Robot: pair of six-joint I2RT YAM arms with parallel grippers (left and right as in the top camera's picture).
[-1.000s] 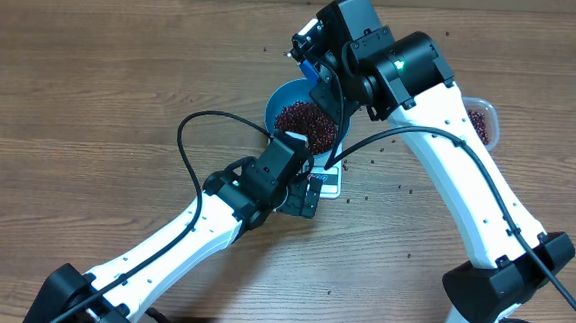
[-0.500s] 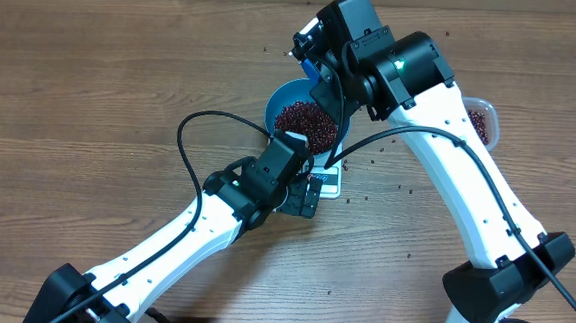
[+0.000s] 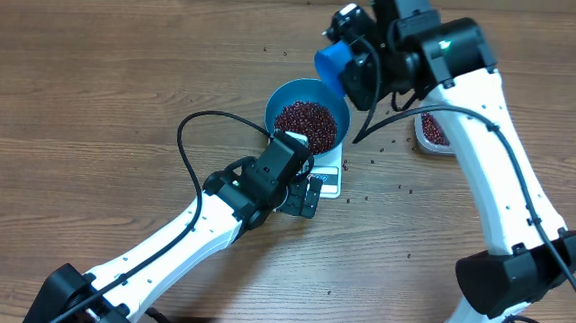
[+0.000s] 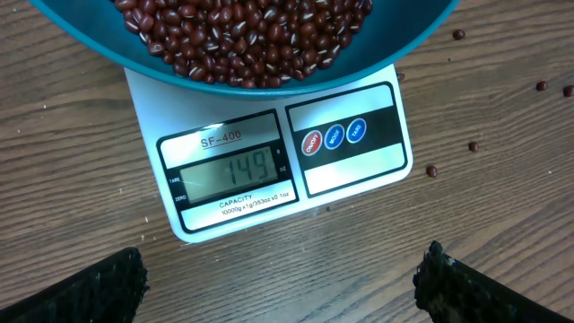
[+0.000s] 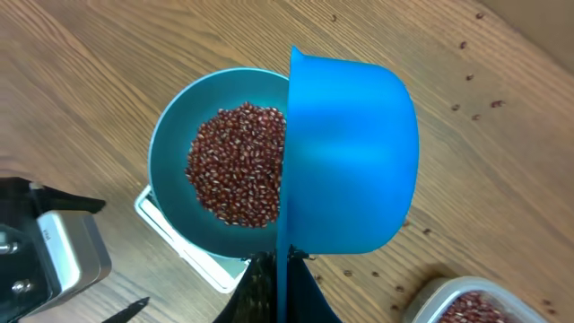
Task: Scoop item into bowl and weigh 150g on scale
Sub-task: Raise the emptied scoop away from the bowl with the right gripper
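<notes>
The right hand [image 5: 280, 285] clamps the blue scoop [image 5: 350, 152] beside the bowl [image 3: 282, 94] of beans [image 3: 305, 123]; left hand [image 4: 282, 287] gapes empty over the scale [image 4: 350, 175]

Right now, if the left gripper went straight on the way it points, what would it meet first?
Probably the scale, at its front display panel, with the bowl just beyond; depth is hard to judge.

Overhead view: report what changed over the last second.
The right claw, shut on the blue scoop, swung rightward off the bowl, toward the tub. The open left claw, the bowl with its beans and the scale stayed put.
</notes>
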